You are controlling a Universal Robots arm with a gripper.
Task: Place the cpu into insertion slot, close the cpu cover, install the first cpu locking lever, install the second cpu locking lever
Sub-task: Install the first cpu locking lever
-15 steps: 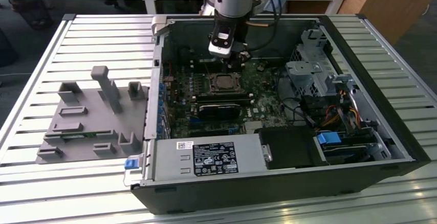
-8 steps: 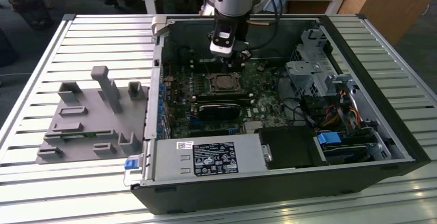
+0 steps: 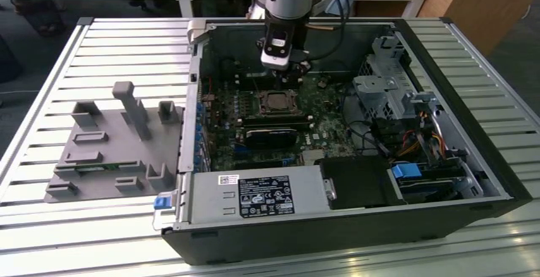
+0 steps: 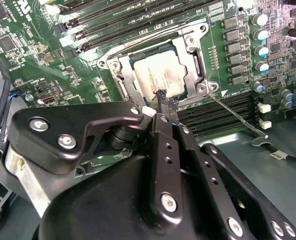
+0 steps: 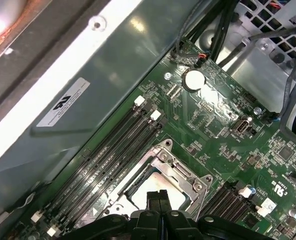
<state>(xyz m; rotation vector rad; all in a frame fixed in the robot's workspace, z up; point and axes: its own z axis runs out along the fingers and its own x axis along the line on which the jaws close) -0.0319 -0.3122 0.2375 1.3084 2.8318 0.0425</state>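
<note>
Sitting flat on the motherboard [image 4: 27, 40], the cpu [image 4: 155, 75] shows its dull metal top through the window of the cpu cover [image 4: 194, 52], which lies down around it. I judge the chip light, rigid and easily damaged on its underside, so best held by its edges only. The cover is thin, stiff sheet metal. The wire-like locking lever [image 4: 235, 114] slanting away from one corner of the cover looks springy and slippery, best pushed near its free end. The gripper [image 4: 165, 104] has its fingers pressed together with nothing between them, its tip over the cover's far edge. Whether that tip touches metal I cannot tell. The gripper's own body hides part of the cover's far side in the second wrist view, so how anything latches there is partly hidden.
</note>
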